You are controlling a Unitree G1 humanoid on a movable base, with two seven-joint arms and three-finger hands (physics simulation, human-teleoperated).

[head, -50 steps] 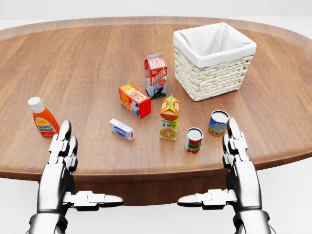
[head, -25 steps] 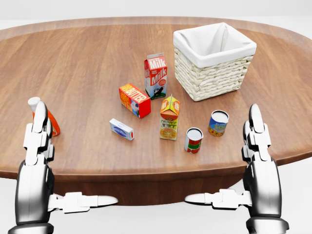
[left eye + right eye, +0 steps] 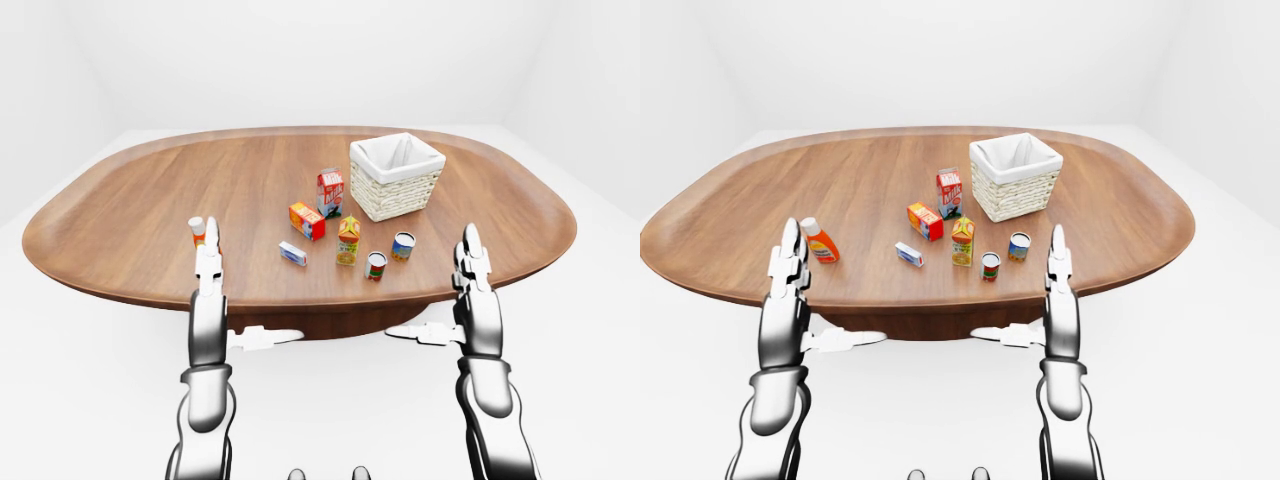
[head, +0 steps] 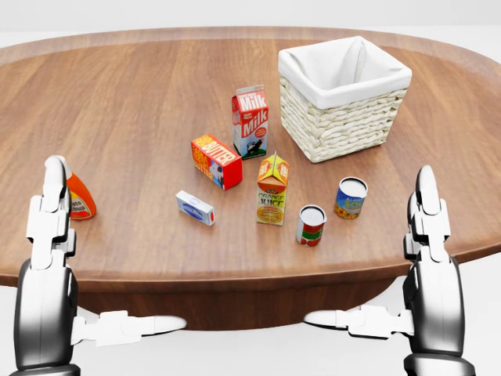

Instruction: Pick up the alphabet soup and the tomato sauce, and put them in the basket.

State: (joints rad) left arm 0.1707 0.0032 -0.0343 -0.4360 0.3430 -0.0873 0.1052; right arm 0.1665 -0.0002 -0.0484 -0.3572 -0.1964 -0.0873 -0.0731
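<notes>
The alphabet soup [image 4: 351,197], a blue and yellow can, stands upright near the bottom right of the table in the head view. Just left of it and lower stands the tomato sauce [image 4: 310,225], a red and green can. The wicker basket [image 4: 337,125] with a white liner sits above both cans at the upper right. My left hand [image 4: 109,251] is open at the table's lower left edge, far from the cans. Right of the soup, my right hand [image 4: 366,244] is also open, fingers upright, touching nothing.
A milk carton [image 4: 250,121], a butter box [image 4: 216,160], an orange juice carton [image 4: 272,189] and a small white box [image 4: 195,207] crowd the middle of the table [image 4: 141,102]. A ketchup bottle [image 4: 80,200] stands partly behind my left fingers [image 4: 52,204].
Both hands have spread apart along the table's near edge, the left one leftward past the ketchup bottle, the right one rightward away from the soup can. Nothing on the table moved.
</notes>
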